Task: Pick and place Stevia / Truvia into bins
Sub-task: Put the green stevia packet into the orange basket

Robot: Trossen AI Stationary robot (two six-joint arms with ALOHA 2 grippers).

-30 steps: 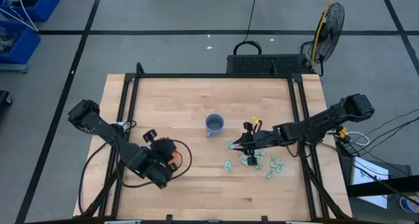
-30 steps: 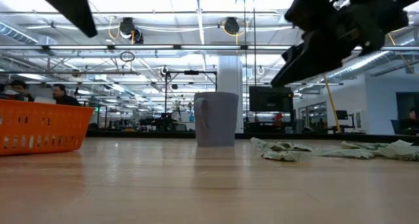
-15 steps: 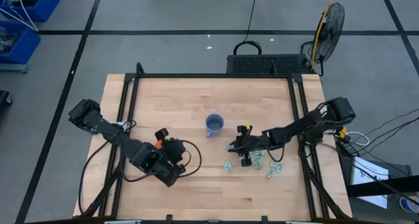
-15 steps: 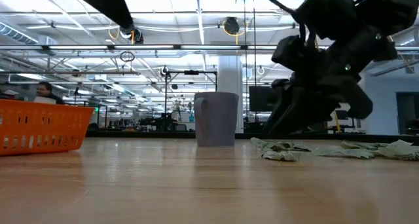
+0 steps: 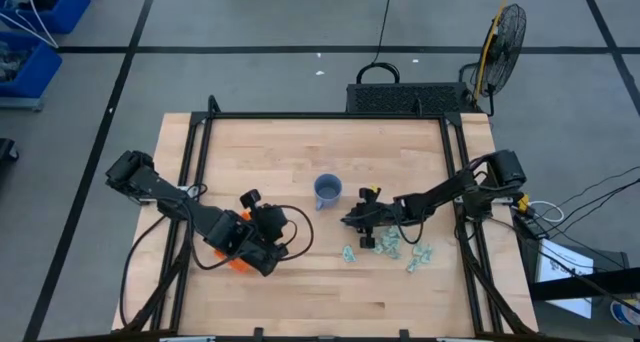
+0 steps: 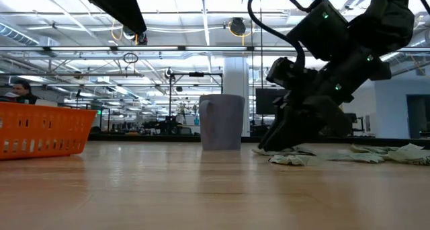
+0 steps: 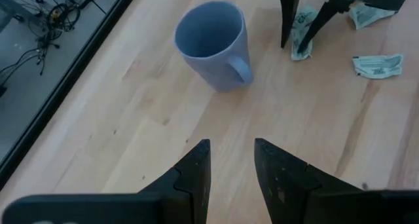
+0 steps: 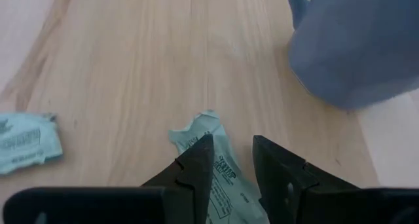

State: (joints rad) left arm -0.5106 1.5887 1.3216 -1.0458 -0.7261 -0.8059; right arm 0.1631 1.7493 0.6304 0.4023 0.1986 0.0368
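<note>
Several pale green Stevia packets (image 5: 388, 246) lie scattered on the wooden table to the right of the blue-grey mug (image 5: 327, 190). My right gripper (image 5: 352, 220) slants down at the packet nearest the mug (image 8: 219, 160). It is open, one finger on each side of that packet, with its tips low at the table (image 6: 274, 141). The orange bin (image 6: 40, 129) stands at the near left, mostly hidden under my left arm in the high view (image 5: 236, 261). My left gripper (image 7: 231, 165) hangs open above the table by the bin, facing the mug, with nothing between its fingers. My right gripper straddles the near end of a flat packet (image 8: 229, 175), slanting down from the table's right. The packet lies flat on the table. Whether the fingers touch it, I cannot tell.
The mug (image 7: 216, 44) stands upright just beyond the right gripper, handle toward the near left. More packets (image 5: 416, 258) lie toward the right edge. Bare wood stretches between the bin and the mug.
My right gripper has sunk to the table and shifted left toward the mug, its open fingers now down at the packet nearest the mug. My left gripper has swung toward the mug, turning as it went. The packets, mug and bin stay where they were.
</note>
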